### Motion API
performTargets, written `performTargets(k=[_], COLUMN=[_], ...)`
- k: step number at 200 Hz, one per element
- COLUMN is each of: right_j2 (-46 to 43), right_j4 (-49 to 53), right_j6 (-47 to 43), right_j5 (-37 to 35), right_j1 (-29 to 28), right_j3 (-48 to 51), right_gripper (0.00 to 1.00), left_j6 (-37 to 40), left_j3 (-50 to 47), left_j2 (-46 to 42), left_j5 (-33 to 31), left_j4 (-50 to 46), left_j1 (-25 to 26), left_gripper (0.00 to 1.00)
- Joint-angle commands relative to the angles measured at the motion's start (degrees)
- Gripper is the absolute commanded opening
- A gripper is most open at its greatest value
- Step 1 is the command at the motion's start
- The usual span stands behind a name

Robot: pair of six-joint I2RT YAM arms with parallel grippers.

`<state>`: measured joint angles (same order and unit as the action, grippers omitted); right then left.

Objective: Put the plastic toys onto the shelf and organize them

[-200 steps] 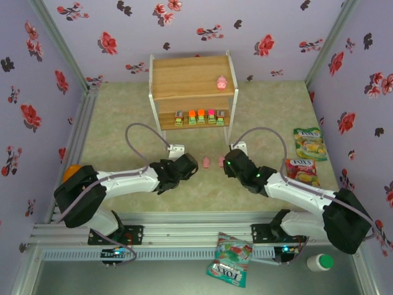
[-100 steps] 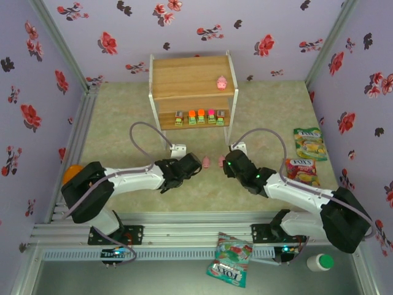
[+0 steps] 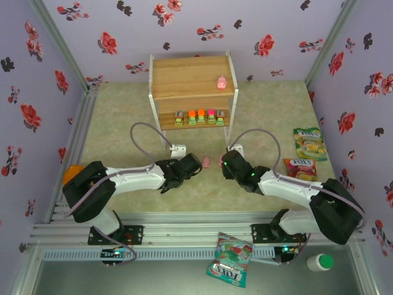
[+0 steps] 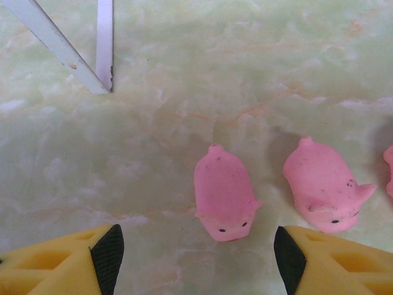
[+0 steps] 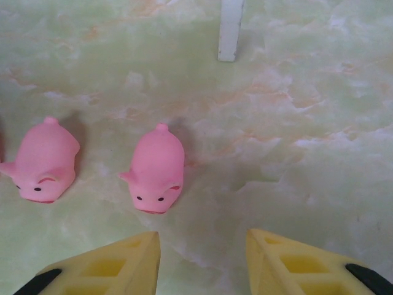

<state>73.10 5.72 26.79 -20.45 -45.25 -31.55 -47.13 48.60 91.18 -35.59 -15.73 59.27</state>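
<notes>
— Judging by the shelf (image 3: pixel 184 77), how far along?

— Over halfway, I'd say. The left tool (image 4: pixel 196 252) and right tool (image 5: pixel 202 258) gape empty; five blocks (image 3: pixel 201 117) below, one pig (image 3: pixel 221 82) on top, other pigs (image 4: pixel 224 196) on the tabletop (image 3: pixel 123 129).

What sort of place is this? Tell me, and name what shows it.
Probably a robot test booth, not a home: flowered wall panels box in a tabletop, the left arm and right arm are bolted to a metal rail, and a shelf holds toys.

Lilac walls (image 3: pixel 92 24) w/ red & black flower print, pale green marbled mat (image 3: pixel 276 110), alu rails (image 3: pixel 184 235) at near edge
</notes>
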Motion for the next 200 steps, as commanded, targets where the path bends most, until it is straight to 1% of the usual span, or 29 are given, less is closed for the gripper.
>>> performTargets(k=[1,19,55,85,105,129,164,176,200], right_j2=[1.81,3.37,6.55,8.68,10.23,12.00,14.05,14.72,16.13], right_j4=[-0.98,-0.30,2.54,4.47,4.73,4.83,5.45,5.60,6.60], right_j6=[2.80,4.13,5.34,6.47,7.53,8.71,9.78,10.04,10.55], right_j5=[0.57,0.87,-1.33,-2.17,-2.10,-2.49,-3.20,-3.31,-4.18], right_j1=[0.35,0.11,-0.54,-0.51,-0.74,-1.17,-2.18,-2.66,-3.50], right_j3=[-2.38,-4.26,-8.23,-9.92,-10.42,-11.09,-12.80,-13.53,-15.18], right_gripper=[0.42,0.41,0.41,0.45,0.45,0.46,0.46,0.47,0.50], left_j6=[-1.48,-1.12,-0.72,-0.57,0.22,2.84,10.36,12.55,14.35], left_j3=[0.67,0.53,0.00,-1.35,-2.08,-2.73,-4.75,-5.88,-7.54], left_j2=[0.41,0.10,-1.07,-2.93,-3.79,-5.16,-7.77,-8.29,-8.31], left_j5=[-1.94,-1.94,-2.10,-2.11,-2.11,-2.42,-2.00,-1.11,0.91], left_j4=[-1.24,-1.06,-1.23,-0.84,-0.49,-0.22,3.14,5.05,7.35], left_j1=[0.48,0.34,0.32,0.09,-0.33,-1.11,-1.78,-2.37,-3.54], left_gripper=[0.70,0.70,0.70,0.70,0.70,0.71,0.71,0.71,0.72])
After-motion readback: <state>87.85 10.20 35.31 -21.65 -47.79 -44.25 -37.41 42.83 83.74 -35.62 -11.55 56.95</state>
